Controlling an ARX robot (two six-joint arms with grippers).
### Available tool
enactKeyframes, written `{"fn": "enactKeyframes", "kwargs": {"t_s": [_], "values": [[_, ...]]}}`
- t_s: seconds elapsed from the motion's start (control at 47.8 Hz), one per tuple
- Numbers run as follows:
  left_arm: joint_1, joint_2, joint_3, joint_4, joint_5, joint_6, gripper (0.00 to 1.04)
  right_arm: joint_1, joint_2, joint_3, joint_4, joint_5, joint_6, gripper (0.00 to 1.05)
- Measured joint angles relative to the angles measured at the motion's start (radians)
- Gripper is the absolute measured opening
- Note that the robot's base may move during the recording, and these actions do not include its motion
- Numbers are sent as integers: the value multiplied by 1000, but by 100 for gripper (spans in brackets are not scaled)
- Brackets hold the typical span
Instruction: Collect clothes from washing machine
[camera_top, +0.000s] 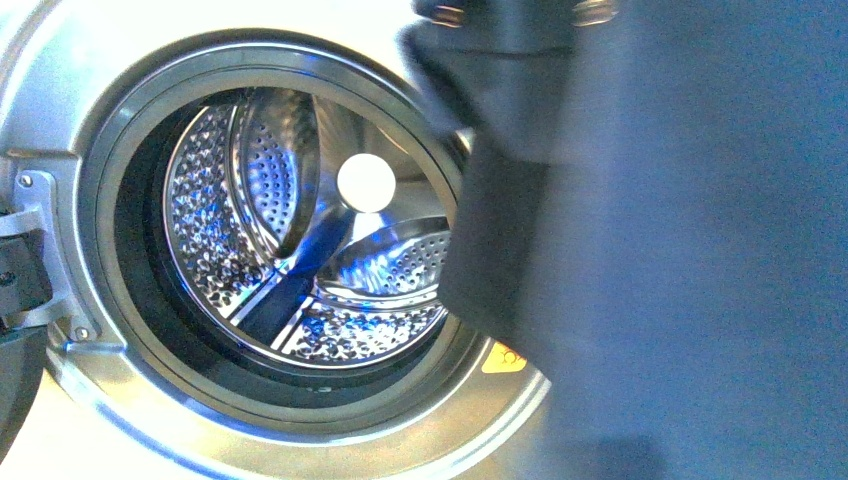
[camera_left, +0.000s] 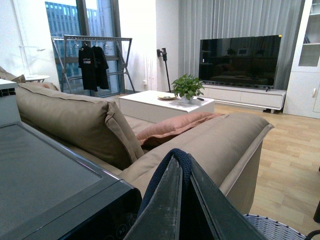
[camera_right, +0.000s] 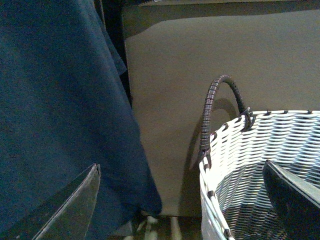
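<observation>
The washing machine (camera_top: 60, 110) fills the front view, its round opening showing the bare perforated steel drum (camera_top: 300, 250). A dark navy garment of the clothes (camera_top: 690, 250) hangs in front of the machine's right side, covering the right half of that view. My left gripper (camera_left: 180, 162) is shut on a ribbed navy fold of the clothes (camera_left: 181, 156), held up high above the machine's black top panel (camera_left: 50, 185). My right gripper (camera_right: 182, 200) is open, with the hanging clothes (camera_right: 55, 110) beside one finger and the other finger inside the woven basket (camera_right: 260, 145).
A beige sofa with cushions (camera_left: 85, 125) stands right beside the machine. The white woven basket with a dark handle (camera_right: 220, 100) sits against the sofa's side, and its rim shows in the left wrist view (camera_left: 272, 227). An orange sticker (camera_top: 503, 357) marks the machine front.
</observation>
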Motion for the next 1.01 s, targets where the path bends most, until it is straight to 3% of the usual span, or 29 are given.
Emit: {"fn": "enactKeyframes", "kwargs": {"t_s": [0.398, 0.482, 0.628, 0.879, 1.005], "values": [[0, 0, 0, 0, 0, 0, 5, -3, 1, 0, 2, -13, 4, 97], [0, 0, 0, 0, 0, 0, 5, -100, 32, 3, 68, -263, 149, 97], [0, 0, 0, 0, 0, 0, 5, -278, 124, 63, 161, -539, 340, 97], [0, 0, 2, 0, 0, 0, 5, -448, 250, 201, 255, -729, 400, 97], [0, 0, 2, 0, 0, 0, 5, -424, 331, 270, 293, -714, 384, 97]]}}
